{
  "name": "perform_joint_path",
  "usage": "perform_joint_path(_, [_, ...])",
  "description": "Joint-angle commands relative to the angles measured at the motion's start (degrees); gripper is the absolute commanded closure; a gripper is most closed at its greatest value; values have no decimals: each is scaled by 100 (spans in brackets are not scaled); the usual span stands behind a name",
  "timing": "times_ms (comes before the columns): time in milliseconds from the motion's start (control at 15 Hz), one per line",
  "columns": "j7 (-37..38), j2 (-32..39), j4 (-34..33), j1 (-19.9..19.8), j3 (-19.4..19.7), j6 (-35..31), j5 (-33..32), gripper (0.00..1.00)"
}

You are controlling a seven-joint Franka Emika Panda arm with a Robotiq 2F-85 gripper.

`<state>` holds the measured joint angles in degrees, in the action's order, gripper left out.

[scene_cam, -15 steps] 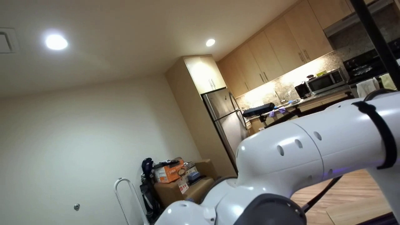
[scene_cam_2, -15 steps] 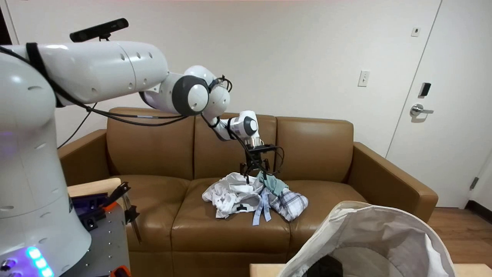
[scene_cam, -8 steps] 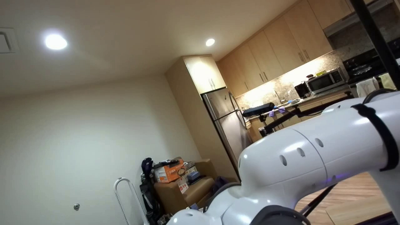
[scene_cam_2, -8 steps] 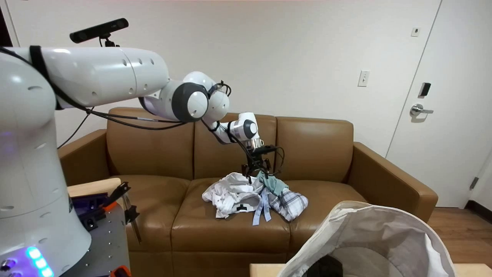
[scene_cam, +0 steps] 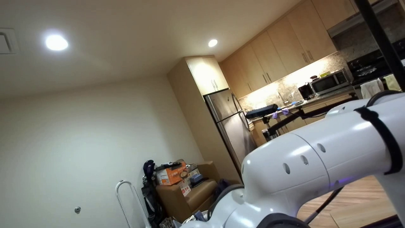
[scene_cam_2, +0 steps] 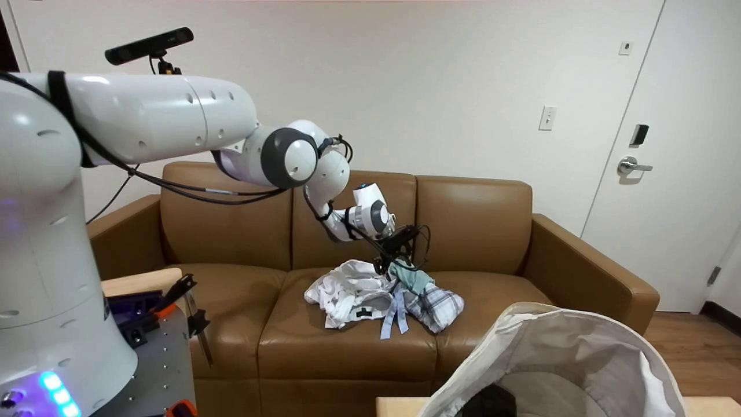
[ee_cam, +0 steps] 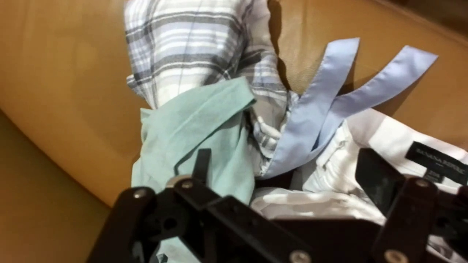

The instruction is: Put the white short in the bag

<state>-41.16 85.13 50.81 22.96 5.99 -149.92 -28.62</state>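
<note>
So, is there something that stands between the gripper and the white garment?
Partly, yes. In the wrist view, the open gripper has one finger over the green cloth, the other over the white garment, and a blue strap shows between them. Closing here might catch cloth or strap too.

In an exterior view, a round lamp (scene_cam: 57, 42) glares high up left of the fridge (scene_cam: 233, 127), another lamp (scene_cam: 213, 43) shines above it, and the wall (scene_cam: 266, 92) to its right glows.
</note>
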Motion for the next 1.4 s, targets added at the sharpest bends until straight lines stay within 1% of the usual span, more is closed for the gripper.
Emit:
perform_joint_path(0, [125,0,25,270,522,-386,-666,0])
perform_joint_path(67, [-35,-1,11,244,437,-362,-768,0])
perform_joint_path(133, [-257,-2,-16,161,229,-245,-760,0])
perform_joint_path(200, [8,-2,-40,135,222,-173,-722,0])
perform_joint_path(400, [-90,-2,-38,158,186,-174,-736,0])
perform_joint_path(467, [19,-66,95,259,341,-223,-627,0])
perform_joint_path(533, [318,-2,17,287,471,-458,-900,0])
perform_joint_path(667, [708,-2,98,322,785,-1048,-1253,0])
perform_joint_path(800, [1116,-1,84,383,1119,-1585,-1790,0])
perform_joint_path(867, [1216,0,56,340,1129,-1811,-2015,0])
perform_joint_path(933, [1226,0,20,235,982,-1950,-2138,0])
perform_joint_path(1067, [725,-1,59,-158,204,-2271,-2061,0])
perform_joint_path(1200, [233,-2,234,-445,-526,-2477,-1930,0])
perform_joint_path(1267, [-258,4,342,-593,-880,-2568,-1779,0])
perform_joint_path(1333, [-642,5,427,-741,-1203,-2498,-1724,0])
